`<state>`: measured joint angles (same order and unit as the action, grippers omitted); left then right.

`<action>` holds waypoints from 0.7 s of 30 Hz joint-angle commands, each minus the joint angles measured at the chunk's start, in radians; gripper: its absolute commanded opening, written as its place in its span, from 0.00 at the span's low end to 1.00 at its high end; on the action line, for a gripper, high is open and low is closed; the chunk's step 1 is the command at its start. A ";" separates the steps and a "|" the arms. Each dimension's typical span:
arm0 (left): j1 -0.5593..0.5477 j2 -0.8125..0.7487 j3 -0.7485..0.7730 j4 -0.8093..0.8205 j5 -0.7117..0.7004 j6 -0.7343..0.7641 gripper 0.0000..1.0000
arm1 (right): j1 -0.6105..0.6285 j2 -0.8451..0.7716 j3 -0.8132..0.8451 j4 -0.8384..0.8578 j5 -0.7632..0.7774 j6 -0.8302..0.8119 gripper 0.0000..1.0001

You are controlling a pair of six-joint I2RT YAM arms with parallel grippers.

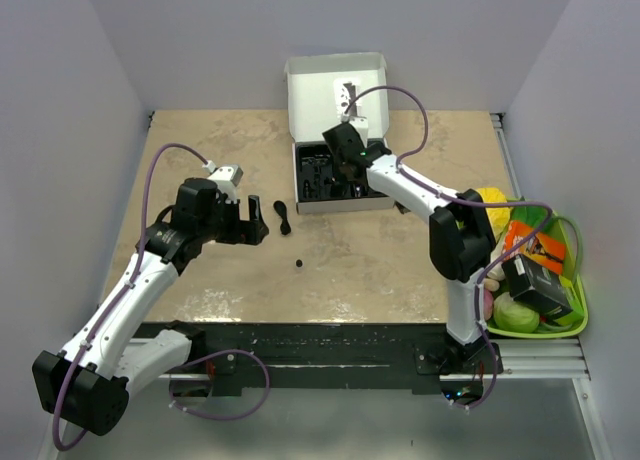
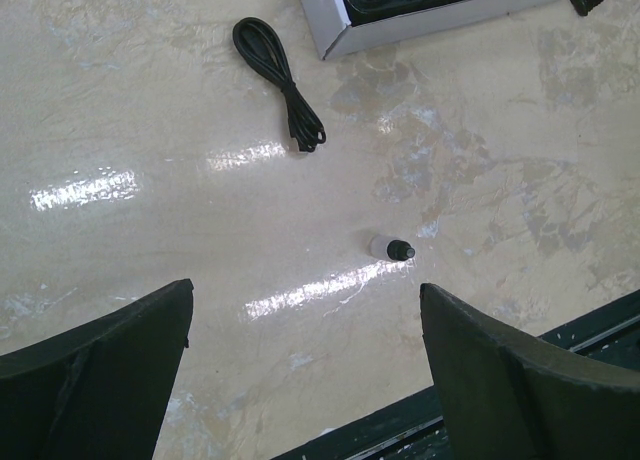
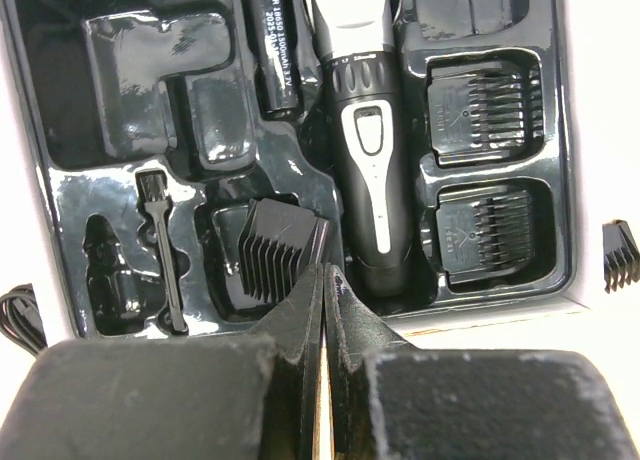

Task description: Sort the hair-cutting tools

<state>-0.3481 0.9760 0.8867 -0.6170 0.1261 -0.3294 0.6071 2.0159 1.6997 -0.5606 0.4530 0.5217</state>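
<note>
The black-and-silver clipper (image 3: 365,150) lies in the black tray (image 3: 60,195) of the open white box (image 1: 335,85). Comb guards (image 3: 485,105) fill slots to its right, and a small brush (image 3: 160,250) and another guard (image 3: 280,250) lie to its left. My right gripper (image 3: 325,275) is shut with nothing between its fingers, its tip at that guard's edge; it hovers over the box (image 1: 345,150). A black cord (image 1: 283,215) and a tiny black-capped bit (image 1: 299,264) lie on the table. My left gripper (image 1: 260,226) stands open and empty left of the cord. Ahead of its fingers (image 2: 520,380) lie the bit (image 2: 392,247) and the cord (image 2: 278,80).
One loose comb guard (image 3: 622,255) lies on the table just outside the box's right side. A green basket (image 1: 578,315) at the right edge holds colourful toy vegetables and a black box. White walls enclose the table on three sides.
</note>
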 commanded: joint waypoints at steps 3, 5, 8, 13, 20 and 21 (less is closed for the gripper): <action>-0.002 -0.017 0.026 0.011 -0.005 0.013 1.00 | -0.021 0.006 0.012 0.007 0.041 0.050 0.00; 0.000 -0.016 0.026 0.013 -0.008 0.015 1.00 | -0.026 0.009 0.011 0.008 0.036 0.057 0.00; -0.002 -0.010 0.026 0.013 -0.009 0.016 1.00 | -0.032 0.027 0.015 0.008 0.026 0.058 0.00; 0.000 -0.007 0.026 0.014 -0.013 0.018 1.00 | -0.033 0.055 0.029 0.008 0.010 0.058 0.00; 0.000 -0.003 0.023 0.014 -0.019 0.023 1.00 | -0.033 0.084 0.049 0.008 -0.005 0.058 0.00; 0.000 -0.003 0.026 0.014 -0.019 0.023 1.00 | -0.033 0.087 0.049 0.011 -0.005 0.060 0.00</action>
<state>-0.3481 0.9760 0.8867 -0.6170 0.1154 -0.3222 0.5747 2.1029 1.7016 -0.5610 0.4496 0.5610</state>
